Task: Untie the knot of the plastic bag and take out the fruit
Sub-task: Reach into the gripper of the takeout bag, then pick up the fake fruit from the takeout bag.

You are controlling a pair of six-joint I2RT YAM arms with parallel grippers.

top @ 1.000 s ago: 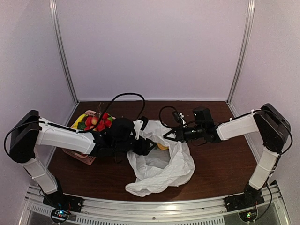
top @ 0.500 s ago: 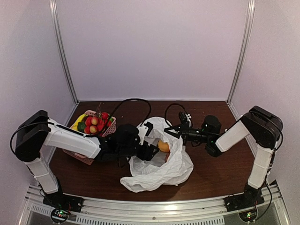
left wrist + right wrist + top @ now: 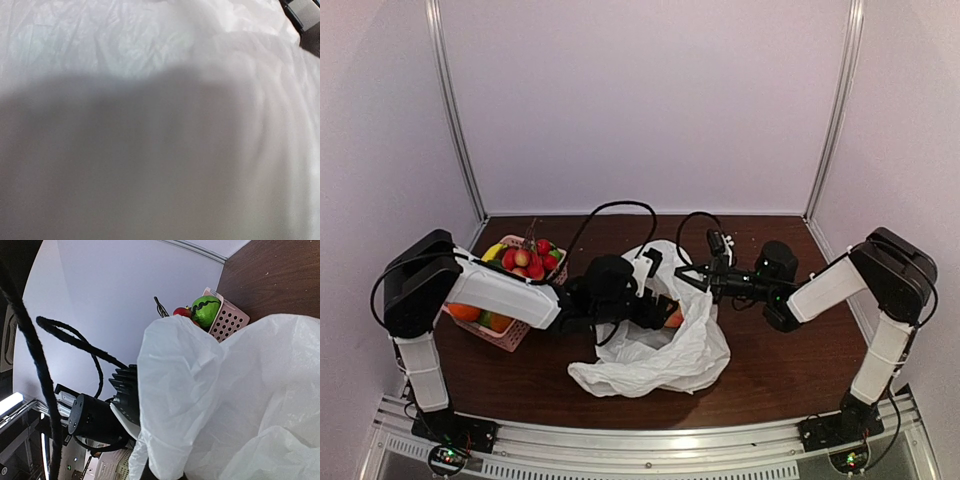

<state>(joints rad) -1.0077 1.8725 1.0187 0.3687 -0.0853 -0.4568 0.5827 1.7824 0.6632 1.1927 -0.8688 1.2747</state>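
Tabletop (image 3: 790,370) of dark wood bearing the plastic bag (image 3: 650,362), which lies crumpled at the middle, its near folds flat and its mouth open. Left tool (image 3: 656,311) reaches in from the bag's left and sits in that mouth. Its fingers are buried in plastic, and the left wrist view shows only white film, so whether they stand wide or narrow cannot be told. Orange fruit (image 3: 675,319) rests inside the bag, just beside the left tool's tip. Right tool (image 3: 688,277) comes from the bag's right, its fingers pinched together on the bag's far rim, which is lifted off the tabletop. Pink basket (image 3: 512,338), to the left of the bag and partly under the left arm, holds red, green, yellow and orange fruit. In the right wrist view a striped green fruit (image 3: 206,310) shows in the basket beyond the raised plastic.
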